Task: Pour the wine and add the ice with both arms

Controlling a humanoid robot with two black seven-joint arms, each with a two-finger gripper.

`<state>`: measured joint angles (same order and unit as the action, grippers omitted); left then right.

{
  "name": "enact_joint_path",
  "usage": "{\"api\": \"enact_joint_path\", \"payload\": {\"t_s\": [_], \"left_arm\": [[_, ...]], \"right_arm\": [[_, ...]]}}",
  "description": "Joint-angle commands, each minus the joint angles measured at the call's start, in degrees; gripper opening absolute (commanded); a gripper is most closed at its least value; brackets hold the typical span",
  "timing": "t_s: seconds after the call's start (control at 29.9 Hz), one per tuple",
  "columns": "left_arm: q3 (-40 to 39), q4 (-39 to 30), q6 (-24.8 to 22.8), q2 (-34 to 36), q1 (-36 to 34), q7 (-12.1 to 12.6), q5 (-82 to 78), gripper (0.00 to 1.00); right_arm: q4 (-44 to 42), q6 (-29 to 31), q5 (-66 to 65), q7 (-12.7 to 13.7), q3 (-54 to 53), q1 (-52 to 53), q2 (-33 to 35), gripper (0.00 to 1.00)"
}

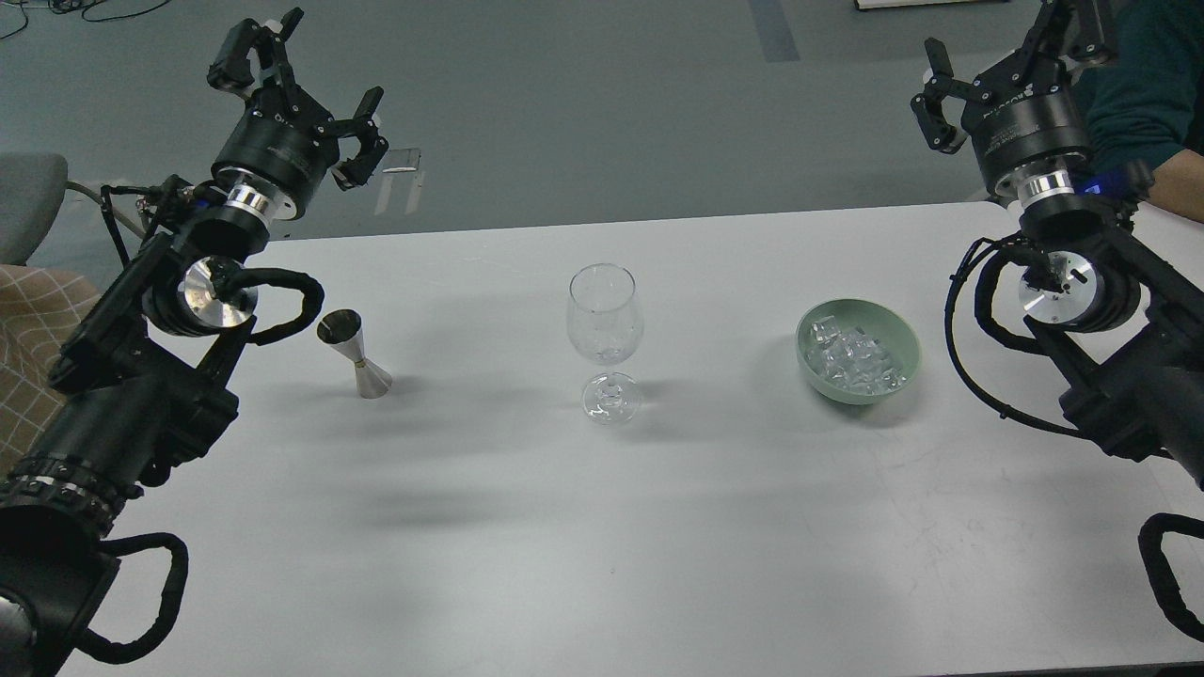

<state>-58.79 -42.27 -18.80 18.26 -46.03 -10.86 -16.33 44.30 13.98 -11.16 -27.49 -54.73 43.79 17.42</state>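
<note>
A clear stemmed wine glass (606,338) stands empty at the middle of the white table (602,545). A small steel jigger (356,354) stands to its left. A pale green bowl (903,343) to the right holds several clear ice cubes (851,362). My left gripper (301,89) is open and empty, raised beyond the table's far left corner, well above and behind the jigger. My right gripper (1011,61) is open and empty, raised past the far right edge, well behind the bowl.
A person's teal-sleeved arm (1152,103) rests at the table's far right corner, right behind my right gripper. A grey chair (33,202) and a checked cloth (28,338) are at the left edge. Grey floor lies beyond the table.
</note>
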Motion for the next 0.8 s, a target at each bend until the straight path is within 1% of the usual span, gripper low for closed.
{"api": "enact_joint_path", "payload": {"t_s": [0.0,0.03,0.17,0.23,0.37,0.4,0.47,0.77], "left_arm": [[-0.01,0.0,-0.62,-0.42,0.24,-1.62,-0.02,0.98],[-0.01,0.0,-0.97,-0.42,0.5,-2.14,0.07,0.98],[-0.1,-0.62,-0.89,-1.12,0.77,-2.94,0.07,0.98],[-0.27,-0.71,-0.53,-1.21,0.77,-2.85,0.16,0.98],[-1.94,-1.06,-0.8,-2.0,0.94,-2.68,0.24,0.98],[-2.46,-1.14,-0.8,-2.26,1.12,-2.59,0.16,0.98],[-2.65,-1.15,-1.41,-2.18,1.21,-2.15,0.24,0.98],[-2.47,-1.15,-2.2,-2.09,2.0,-2.06,0.07,0.99]], "right_arm": [[-0.01,0.17,0.0,1.12,0.15,-0.02,-0.1,1.0],[-0.01,0.26,0.0,2.08,0.15,-0.02,-0.1,1.0],[0.17,0.35,0.08,4.37,0.15,-0.02,-0.1,1.0],[0.17,0.35,0.08,5.52,0.15,-0.02,-0.19,1.0],[0.17,0.44,0.26,6.75,0.15,-0.11,-0.19,1.0],[0.26,0.44,0.35,7.97,0.15,-0.11,-0.19,1.0],[0.17,0.35,0.35,9.38,0.06,-0.2,-0.1,1.0],[0.34,0.26,0.17,9.56,0.15,-0.28,-0.19,1.0]]}}
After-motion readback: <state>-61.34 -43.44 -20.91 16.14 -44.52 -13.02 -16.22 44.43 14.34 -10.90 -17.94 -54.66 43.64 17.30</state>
